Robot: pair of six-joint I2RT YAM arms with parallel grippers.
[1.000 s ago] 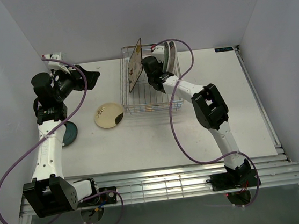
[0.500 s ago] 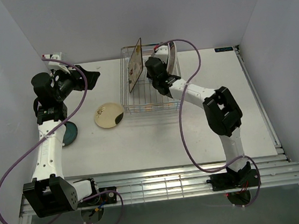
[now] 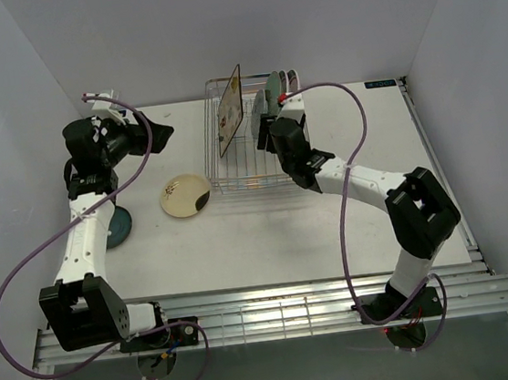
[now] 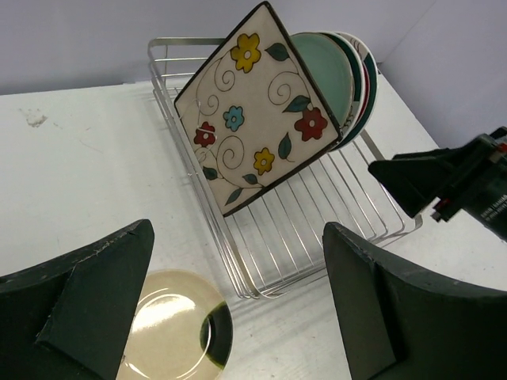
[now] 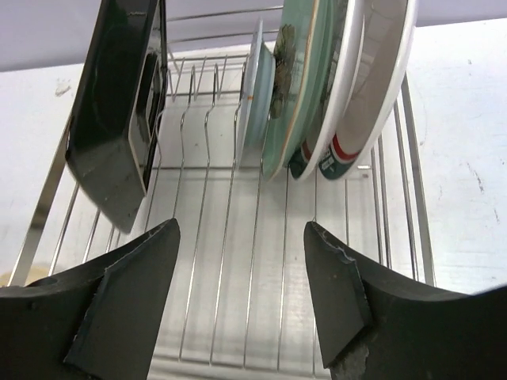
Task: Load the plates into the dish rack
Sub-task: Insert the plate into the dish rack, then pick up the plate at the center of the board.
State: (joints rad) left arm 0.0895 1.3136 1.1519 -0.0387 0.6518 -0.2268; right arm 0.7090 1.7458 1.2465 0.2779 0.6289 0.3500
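Plates in rack: the square floral plate [image 4: 257, 111] leaned upright at the left side of the dish rack [image 3: 251, 167]; at the far right end stood the small blue-grey plate [image 5: 255, 87], the pale green plate [image 5: 297, 79] and the two white rimmed plates [image 5: 372, 71], packed close together on edge
Plates on desk: the cream-gold plate [image 3: 186, 196] lay flat just left of the rack; the dark teal plate [image 3: 119, 226] lay further left, partly hidden under the left arm
Progress: five looked loaded and two remained, by my count
Handling: glazed ceramic, so likely stiff, slick and easy to chip; the small ones should be light
Where to grip: a flat plate offers only its raised rim, so I would pinch across the edge and tip it upright before lowering it between the prongs
Risk: a rim pinch could slip on the glaze, and a plate set down hard might knock its neighbours
Right gripper [image 5: 242, 253]: jaws spread apart, nothing between them, touching nothing; it hung low at the near end of the rack, facing the empty slots
Left gripper [image 4: 238, 237]: jaws spread wide and empty, held above the desk [image 3: 332, 227] left of the rack, over the cream-gold plate
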